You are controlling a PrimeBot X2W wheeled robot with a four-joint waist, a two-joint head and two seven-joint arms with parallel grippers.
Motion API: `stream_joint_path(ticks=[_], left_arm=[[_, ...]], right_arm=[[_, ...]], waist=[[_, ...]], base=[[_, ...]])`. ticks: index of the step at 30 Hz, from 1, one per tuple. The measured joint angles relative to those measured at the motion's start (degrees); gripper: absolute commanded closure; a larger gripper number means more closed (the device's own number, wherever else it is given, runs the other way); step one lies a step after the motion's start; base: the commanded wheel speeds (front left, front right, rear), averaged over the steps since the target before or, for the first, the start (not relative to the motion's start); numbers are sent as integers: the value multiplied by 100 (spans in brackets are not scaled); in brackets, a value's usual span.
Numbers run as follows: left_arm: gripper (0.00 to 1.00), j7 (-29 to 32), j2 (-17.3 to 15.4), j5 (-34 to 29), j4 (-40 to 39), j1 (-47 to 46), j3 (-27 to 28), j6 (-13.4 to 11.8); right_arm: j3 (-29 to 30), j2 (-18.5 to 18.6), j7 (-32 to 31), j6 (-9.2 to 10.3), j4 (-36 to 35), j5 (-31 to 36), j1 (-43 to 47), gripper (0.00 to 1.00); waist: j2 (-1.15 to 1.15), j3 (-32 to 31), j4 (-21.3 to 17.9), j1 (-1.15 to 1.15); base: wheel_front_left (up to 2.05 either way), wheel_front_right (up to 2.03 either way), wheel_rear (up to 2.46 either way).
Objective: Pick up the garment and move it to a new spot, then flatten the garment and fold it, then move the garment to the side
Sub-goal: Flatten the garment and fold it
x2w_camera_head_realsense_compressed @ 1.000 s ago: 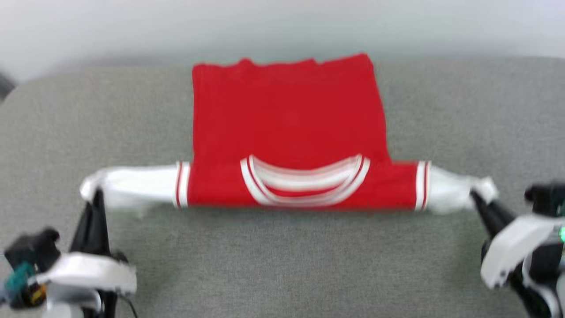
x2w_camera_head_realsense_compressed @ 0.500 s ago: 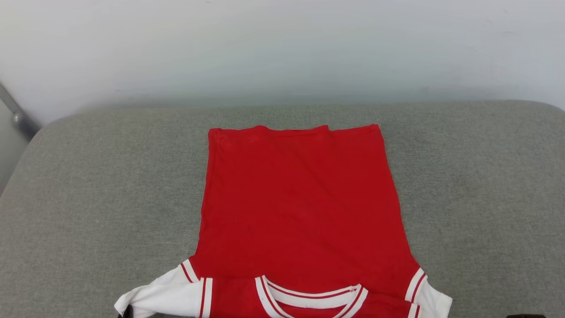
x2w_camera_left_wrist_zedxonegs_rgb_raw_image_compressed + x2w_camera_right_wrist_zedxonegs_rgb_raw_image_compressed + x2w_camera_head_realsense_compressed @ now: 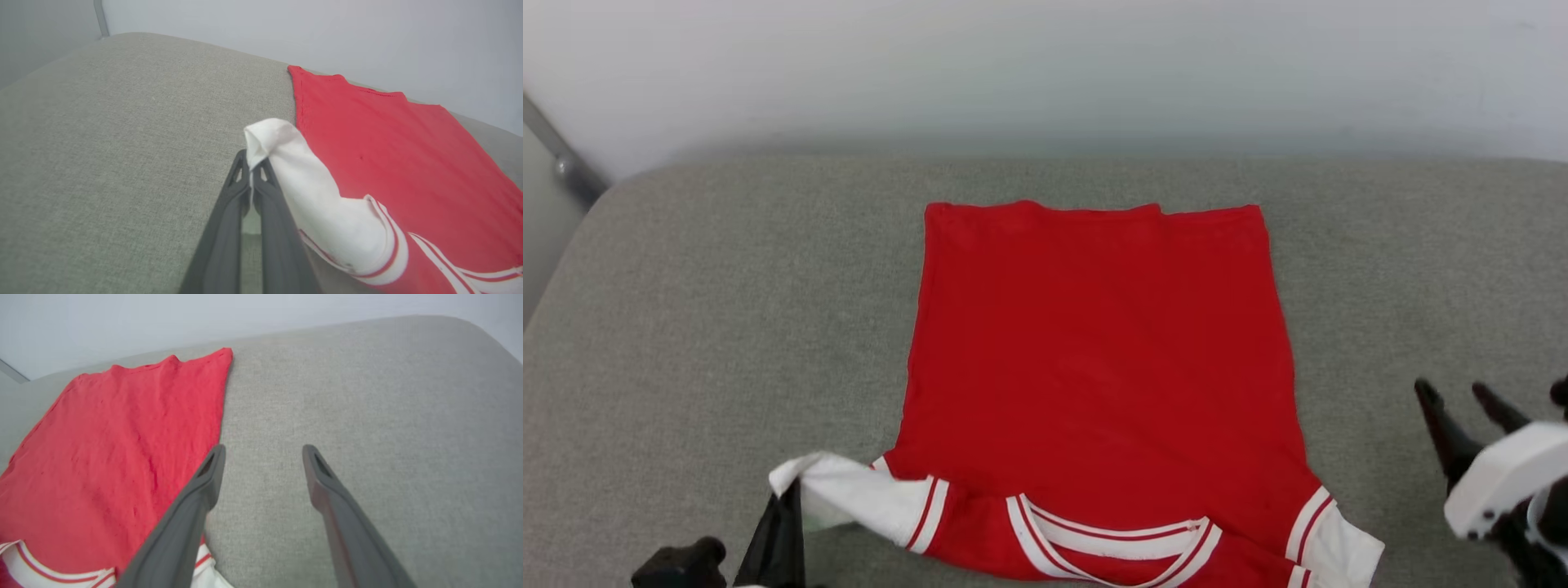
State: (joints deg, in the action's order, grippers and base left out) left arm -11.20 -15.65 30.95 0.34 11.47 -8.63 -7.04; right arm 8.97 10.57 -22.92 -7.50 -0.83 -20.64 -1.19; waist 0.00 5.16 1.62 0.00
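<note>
Two grippers were at the near end of the garment (image 3: pixel 1094 351), which lay plain red side up and mostly flat on the grey fabric worktop (image 3: pixel 686 327). Our left gripper (image 3: pixel 250 163) was clenched on the tip of the white left sleeve (image 3: pixel 318 196), fingers pressed together with a fold of cloth pinched between them. The sleeve rose off the worktop to that grip and draped away to the gripper's right, toward the red body. Our right gripper (image 3: pixel 264 451) was released, its fingers spread wide over bare worktop and grasping nothing. The garment's right edge lay to the left of that gripper, apart from it, and the right sleeve (image 3: pixel 1343 547) rested flat on the worktop, back from its fingertips and to their left. The striped collar (image 3: pixel 1115 539) lay between our two grippers. The hem lay beyond both sets of fingertips, toward the pale wall (image 3: pixel 1045 73).
</note>
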Motion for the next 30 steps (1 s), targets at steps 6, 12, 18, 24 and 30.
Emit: stream_joint_path(ticks=[6, 12, 18, 24, 30], left_arm=[[100, -68, 70, -157, -531, -898, -201, 146], [100, -170, 188, -243, -684, -1385, -410, 335], [100, -241, 297, -344, -811, -1692, -601, 465], [100, -305, 401, -393, -829, -1896, -688, 580], [100, -337, 479, -399, -642, -1967, -704, 657]], right_arm=[[33, 186, -181, 0, 1908, -38, -2700, 0], [85, 448, -1313, 0, 3065, 23, -4403, 0], [151, 453, -2517, 0, 3601, 291, -5410, 0], [326, 412, -3160, -2, 3747, 643, -5846, 0], [547, 412, -3591, -2, 3723, 772, -5984, 100]], waist=[[0, 909, 296, 2], [0, 1586, 633, 2], [0, 2142, 977, 2], [0, 2607, 1214, 1], [0, 2793, 1344, -1]], base=[[0, 0, 0], [0, 0, 0], [0, 0, 0], [0, 0, 0], [0, 0, 0]])
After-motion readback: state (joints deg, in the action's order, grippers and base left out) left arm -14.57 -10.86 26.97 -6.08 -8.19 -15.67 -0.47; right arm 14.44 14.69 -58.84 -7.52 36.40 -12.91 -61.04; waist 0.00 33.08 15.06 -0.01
